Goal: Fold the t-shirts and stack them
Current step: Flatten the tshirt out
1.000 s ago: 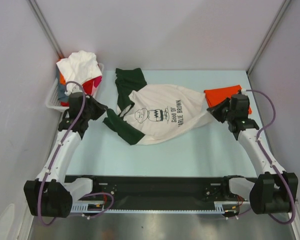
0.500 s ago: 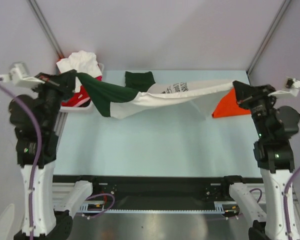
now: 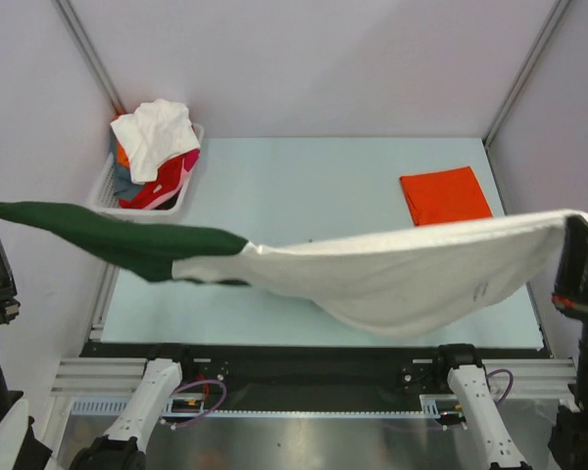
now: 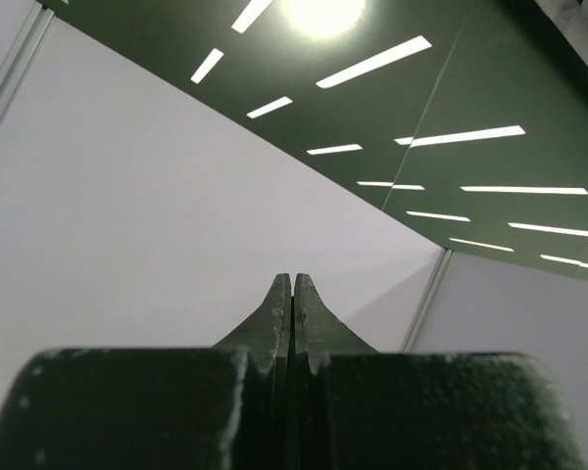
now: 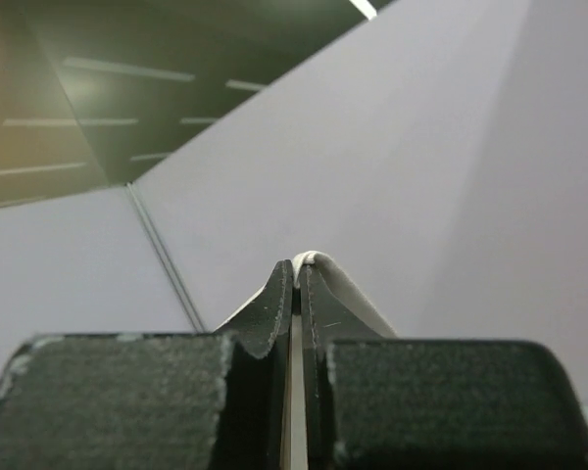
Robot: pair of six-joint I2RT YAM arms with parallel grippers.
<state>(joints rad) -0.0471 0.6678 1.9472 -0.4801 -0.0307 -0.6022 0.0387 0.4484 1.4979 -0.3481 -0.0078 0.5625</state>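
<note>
A cream t-shirt with a dark green sleeve hangs stretched in the air across the near side of the table, sagging in the middle. My left gripper is shut at the sleeve's far left end, though no cloth shows between its fingers in the left wrist view. My right gripper is shut on the cream hem, which pokes out over its fingertips. An orange-red t-shirt lies folded at the table's far right.
A white slotted basket stands at the far left corner, with a white shirt and red and pink cloth heaped in it. Grey walls close in the table on three sides. The arms' base rail runs along the near edge.
Both arms have risen from the table and come toward the near side. The cream t-shirt went up with them, pulled out flat between them, uncovering the orange-red t-shirt.
</note>
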